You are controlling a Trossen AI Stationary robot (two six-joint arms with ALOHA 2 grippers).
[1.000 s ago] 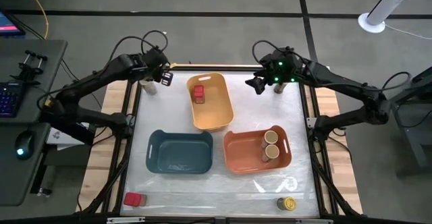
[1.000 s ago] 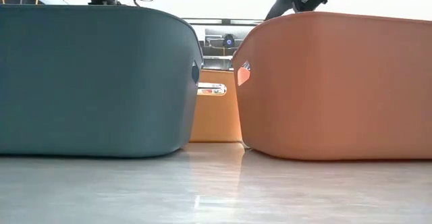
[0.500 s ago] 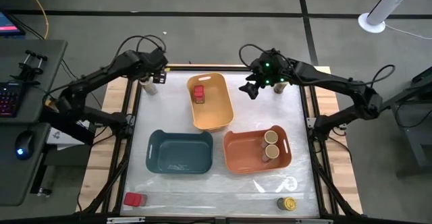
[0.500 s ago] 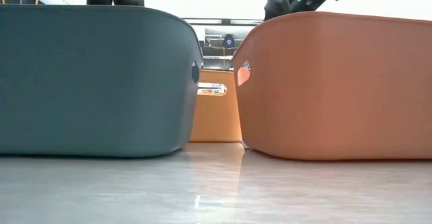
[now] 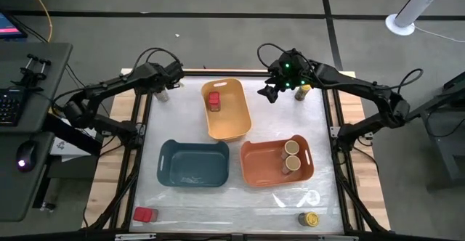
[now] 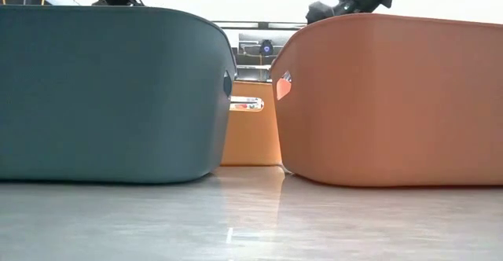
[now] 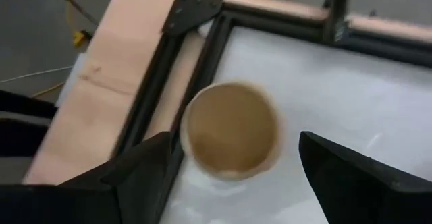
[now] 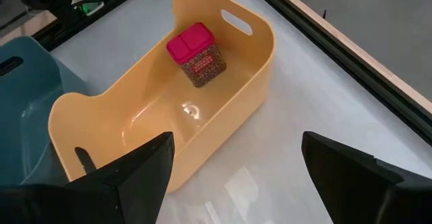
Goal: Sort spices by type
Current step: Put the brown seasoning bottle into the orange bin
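Tan lids mark the furthest progress: two tan-lidded jars stand together in the orange bin, and one red tin sits at the far end of the yellow bin; the teal bin holds nothing.

Four containers are still out. A third tan-lidded jar stands in the far left corner of the tabletop, tight against the black frame rail; the left claw hangs over it with its jaws spread wide to either side, gripping nothing. A second red tin lies at the near left corner; a yellow-lidded jar stands at the near right corner; another small jar, probably the second yellow-lidded one, is half hidden beside the right arm at the far right corner.

The right claw hovers above the bare surface between the yellow bin and the far right corner, fingers wide apart and empty.

Room is poor at the corners, where the rails crowd every loose container; the open strips lie between the bins and along the near edge.
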